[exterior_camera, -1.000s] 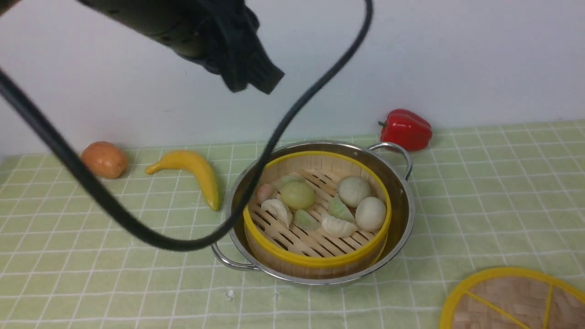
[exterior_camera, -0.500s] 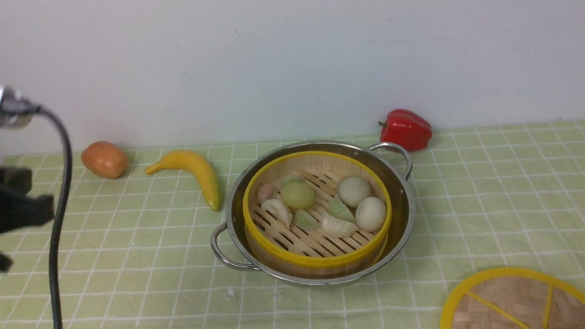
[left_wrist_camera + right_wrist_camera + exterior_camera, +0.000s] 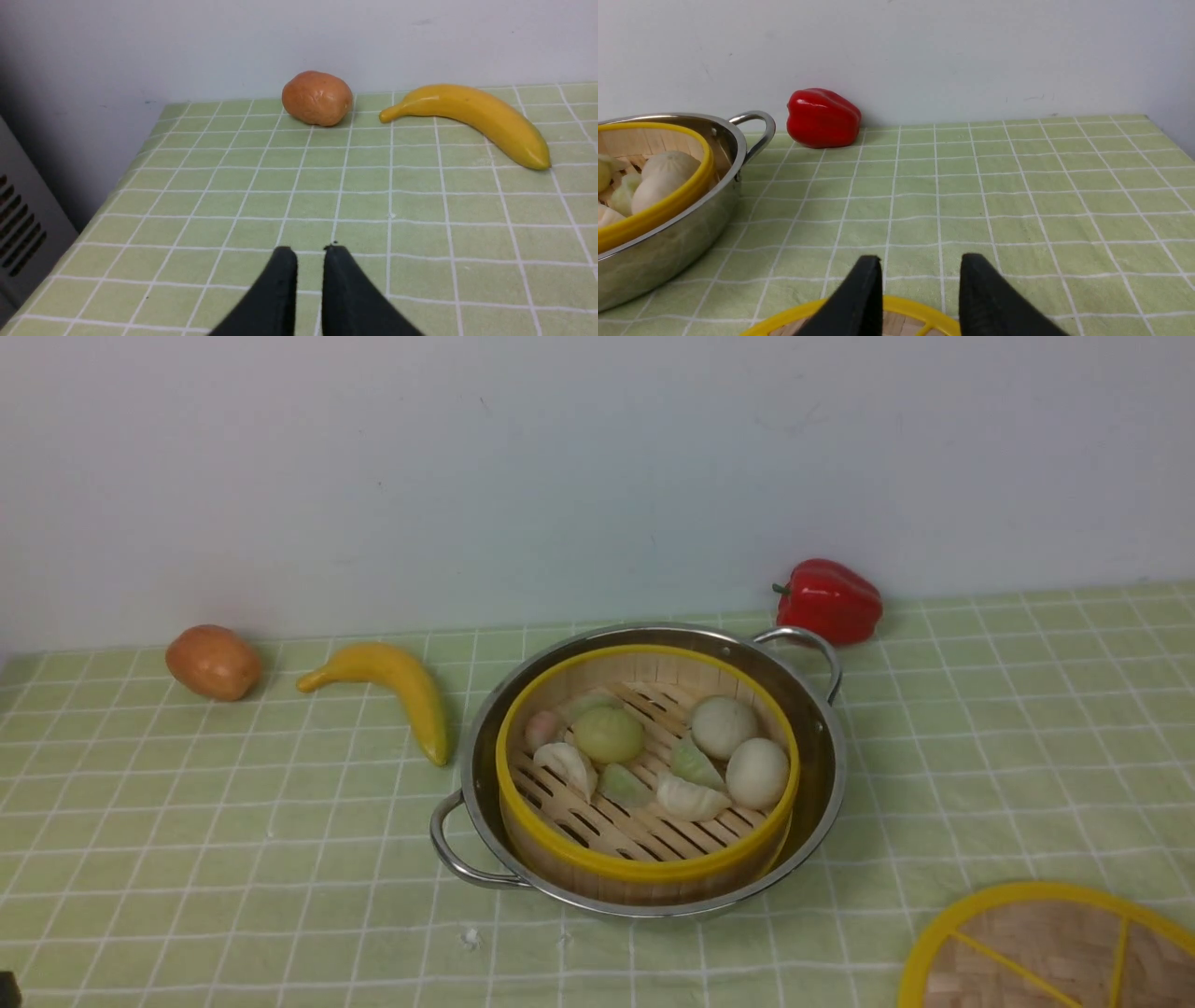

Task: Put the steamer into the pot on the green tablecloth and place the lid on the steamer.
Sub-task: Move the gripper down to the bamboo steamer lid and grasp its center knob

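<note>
A potato (image 3: 214, 662) lies near a banana (image 3: 392, 691), a red pepper (image 3: 829, 600) well apart

Shiny metal pot (image 3: 820, 747); matt wooden steamer (image 3: 644, 871).

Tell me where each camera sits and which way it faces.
Front: between the arms, looking forward and down at pot, steamer, lid; robot barely shows.
Left wrist: on left arm, facing potato, banana; left tool shows.
Right wrist: on right arm, facing pepper over lid; right tool shows.
Front and right wrist share pot, pepper.
</note>
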{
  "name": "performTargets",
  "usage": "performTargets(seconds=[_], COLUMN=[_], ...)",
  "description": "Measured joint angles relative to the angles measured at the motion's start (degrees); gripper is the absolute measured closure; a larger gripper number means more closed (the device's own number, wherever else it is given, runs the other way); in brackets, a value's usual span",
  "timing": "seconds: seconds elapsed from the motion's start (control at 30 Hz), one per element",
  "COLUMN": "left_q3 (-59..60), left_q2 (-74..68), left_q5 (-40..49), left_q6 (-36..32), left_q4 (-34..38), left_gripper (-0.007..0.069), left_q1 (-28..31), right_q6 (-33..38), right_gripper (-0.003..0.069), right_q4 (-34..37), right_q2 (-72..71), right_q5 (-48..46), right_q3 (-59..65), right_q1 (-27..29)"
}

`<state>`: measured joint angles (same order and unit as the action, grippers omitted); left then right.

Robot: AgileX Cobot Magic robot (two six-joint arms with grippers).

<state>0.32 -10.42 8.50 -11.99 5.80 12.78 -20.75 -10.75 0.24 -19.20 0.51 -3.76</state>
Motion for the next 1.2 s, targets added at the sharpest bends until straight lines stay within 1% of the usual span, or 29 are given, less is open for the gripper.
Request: performTargets(seconds=[0.2,0.33,1.2], left_q3=[0.06,0.11,0.11], left_q2=[8.34,10.17,10.34], left_q5=[9.39,12.73,12.90], left_q6=[0.00,0.00,0.00], left_q4=[-1.02,-2.01,-2.29], left_gripper=[0.0534,0.0529,0.0475], left_q1=[0.00,0.00,0.00], right_q6=[0.00,0.00,0.00], right_gripper=[0.0407,0.0407,0.0407], right_q4=[0.00,0.00,0.00], right_q2=[0.00,0.00,0.00], right_q5=[0.00,0.01,0.01], right_q3=[0.00,0.00,0.00], right_q1=[0.00,0.00,0.00])
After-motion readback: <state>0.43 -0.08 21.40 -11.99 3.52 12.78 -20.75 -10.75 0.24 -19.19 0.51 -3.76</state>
